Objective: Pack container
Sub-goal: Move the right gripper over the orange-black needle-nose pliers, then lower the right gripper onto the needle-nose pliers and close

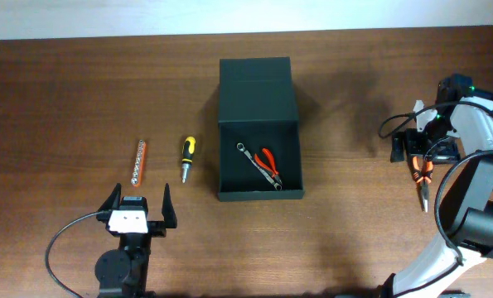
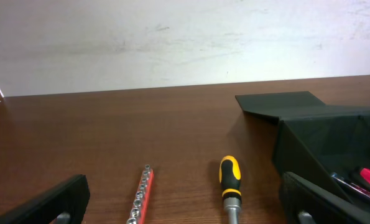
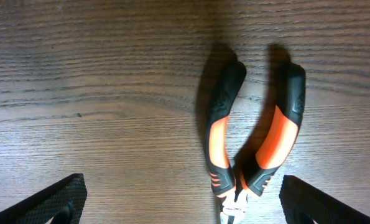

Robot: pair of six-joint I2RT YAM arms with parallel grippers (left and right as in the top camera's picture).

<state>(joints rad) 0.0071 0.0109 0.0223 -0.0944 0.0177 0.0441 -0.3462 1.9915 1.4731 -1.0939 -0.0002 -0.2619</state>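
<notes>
While the 2 grippers gape wide and empty, the box [image 1: 254, 91] lies mid-table, its long axis running near edge to far edge and its flap lid laid open toward the far side. It sits ahead and right of the left gripper [image 1: 139, 197] and well left of the right gripper [image 3: 181, 194], which is over orange pliers [image 3: 225, 137].

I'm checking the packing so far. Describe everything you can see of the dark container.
The container is a matte, dark green-black rectangular box, cardboard-like, standing on the wooden table near its middle. Its hinged flap lid is swung open toward the far side, leaving the top open. Inside lie a silver wrench and red-handled pliers, close together. Nothing else touches it.
</notes>
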